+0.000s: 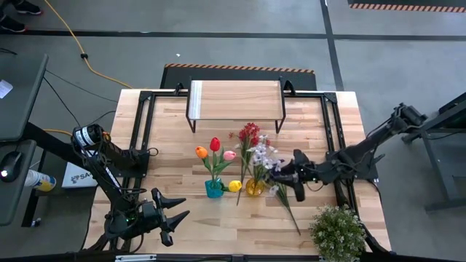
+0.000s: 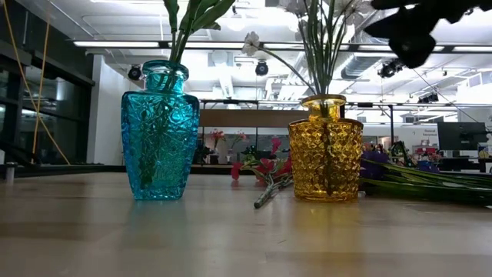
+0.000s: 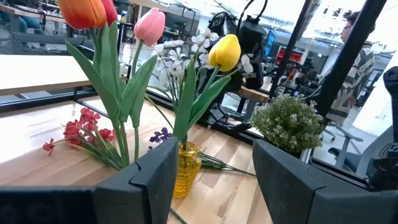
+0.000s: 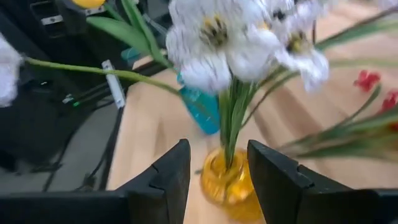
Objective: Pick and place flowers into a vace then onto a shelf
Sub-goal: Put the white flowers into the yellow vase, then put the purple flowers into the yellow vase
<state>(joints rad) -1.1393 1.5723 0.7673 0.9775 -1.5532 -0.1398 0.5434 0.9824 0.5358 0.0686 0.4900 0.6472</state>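
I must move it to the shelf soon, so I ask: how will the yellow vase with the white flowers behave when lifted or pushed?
The yellow vase looks like thick faceted glass, so probably heavy for its size, rigid and breakable. Its bumpy sides may give a fair grip. The tall white flowers rise well above its narrow neck, so it may be top-heavy and could tip if pushed high; their thin stems will likely sway.

A grey floor (image 1: 240,33) is seen around the big wooden table (image 1: 175,218). A yellow cable (image 1: 73,45) is laid across the floor on the far left. Dark lines (image 1: 331,44) are marked on the floor. In the low view, long ceiling lights (image 2: 231,45) and a white wall (image 2: 104,115) are seen far behind.
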